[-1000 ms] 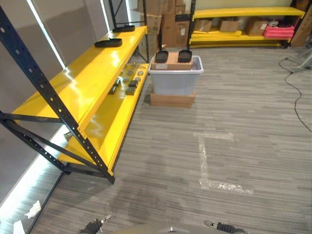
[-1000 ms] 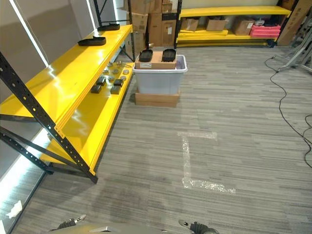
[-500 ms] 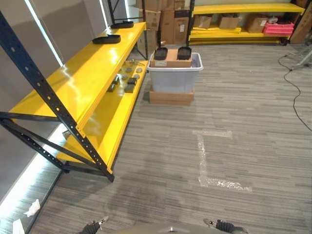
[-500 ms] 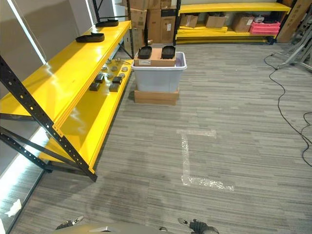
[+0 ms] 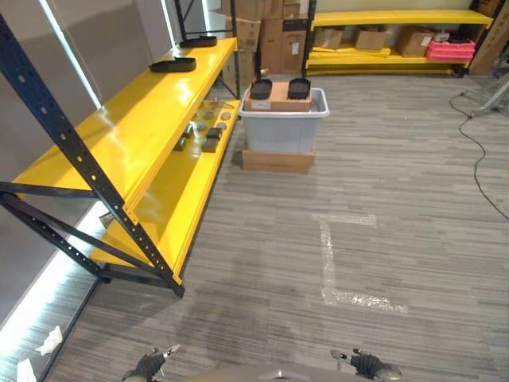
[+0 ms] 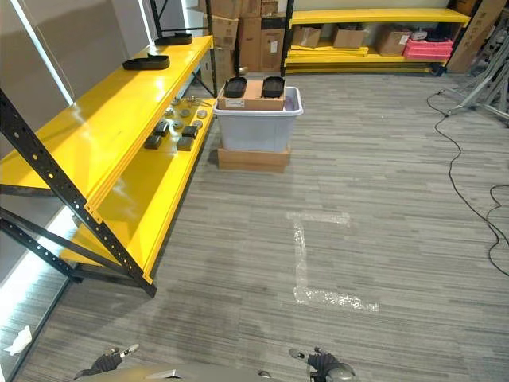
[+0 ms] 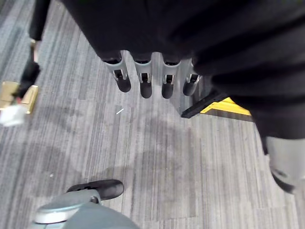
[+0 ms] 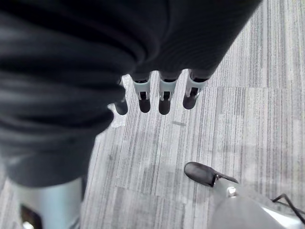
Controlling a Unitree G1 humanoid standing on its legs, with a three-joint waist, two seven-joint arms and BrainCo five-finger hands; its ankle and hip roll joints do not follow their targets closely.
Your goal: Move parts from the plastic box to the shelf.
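Note:
A grey plastic box (image 5: 285, 129) stands far ahead on a flat cardboard box (image 5: 278, 161), next to the end of the yellow shelf (image 5: 127, 135). A brown carton (image 5: 278, 100) lies across the box's top with two black parts (image 5: 261, 87) (image 5: 299, 87) on it. Several small dark parts (image 5: 208, 137) lie on the shelf's lower board, and two black trays (image 5: 173, 64) sit on its upper board. My left hand (image 7: 143, 83) and right hand (image 8: 164, 98) hang low over the carpet, fingers straight, holding nothing.
The shelf's dark steel upright and braces (image 5: 87, 171) jut out at the near left. A square C of clear tape (image 5: 328, 259) marks the carpet ahead. A far yellow rack (image 5: 390, 36) holds cartons and a pink crate. A cable (image 5: 477, 151) trails at right.
The whole picture has shifted a little, so the camera has moved. Both hands show slightly higher at the bottom edge. Nothing on the shelf or box has moved.

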